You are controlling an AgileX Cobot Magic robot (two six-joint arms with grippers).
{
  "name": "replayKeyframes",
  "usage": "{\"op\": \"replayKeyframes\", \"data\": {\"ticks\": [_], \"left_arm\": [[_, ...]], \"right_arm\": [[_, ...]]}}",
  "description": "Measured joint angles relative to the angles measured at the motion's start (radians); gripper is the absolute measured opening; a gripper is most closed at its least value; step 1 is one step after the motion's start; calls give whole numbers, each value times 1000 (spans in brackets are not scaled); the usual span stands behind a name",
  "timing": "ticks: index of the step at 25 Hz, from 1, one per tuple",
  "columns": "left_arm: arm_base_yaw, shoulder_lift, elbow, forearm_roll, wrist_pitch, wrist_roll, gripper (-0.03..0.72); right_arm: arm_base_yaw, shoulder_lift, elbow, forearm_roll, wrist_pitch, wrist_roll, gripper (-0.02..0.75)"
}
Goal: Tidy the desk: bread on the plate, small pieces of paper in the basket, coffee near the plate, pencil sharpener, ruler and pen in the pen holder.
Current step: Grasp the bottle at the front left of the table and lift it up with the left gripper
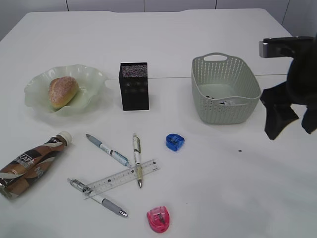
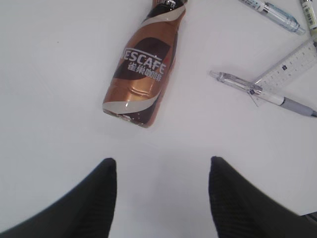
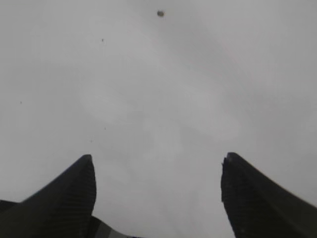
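Coffee (image 2: 143, 74) lies on its side at the near left of the desk (image 1: 237, 188), well apart from the plate (image 1: 94, 79). Left gripper (image 2: 161, 198) empty, jaws apart, just short of its base; right gripper (image 3: 158, 193) likewise spread. Judged smooth, rounded, liable to roll: grasp across mid-body.

The brown-and-white swirl-labelled plastic coffee bottle (image 1: 28, 164) lies with its base cut off by the exterior view's left edge, and its cream cap is cropped at the top of the left wrist view. Inside the pale grey-green perforated plastic basket (image 1: 225, 89), small dark and white scraps (image 1: 220, 100) are too small to identify. The right arm (image 1: 297, 79), right of that basket, runs off the frame edge.
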Motion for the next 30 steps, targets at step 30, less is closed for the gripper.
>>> {"op": "replayKeyframes", "data": {"ticks": [30], "left_arm": [[0,399,-250,16,-23,374,442]], "right_arm": [[0,-414,357,4,-34,-38,577]]}}
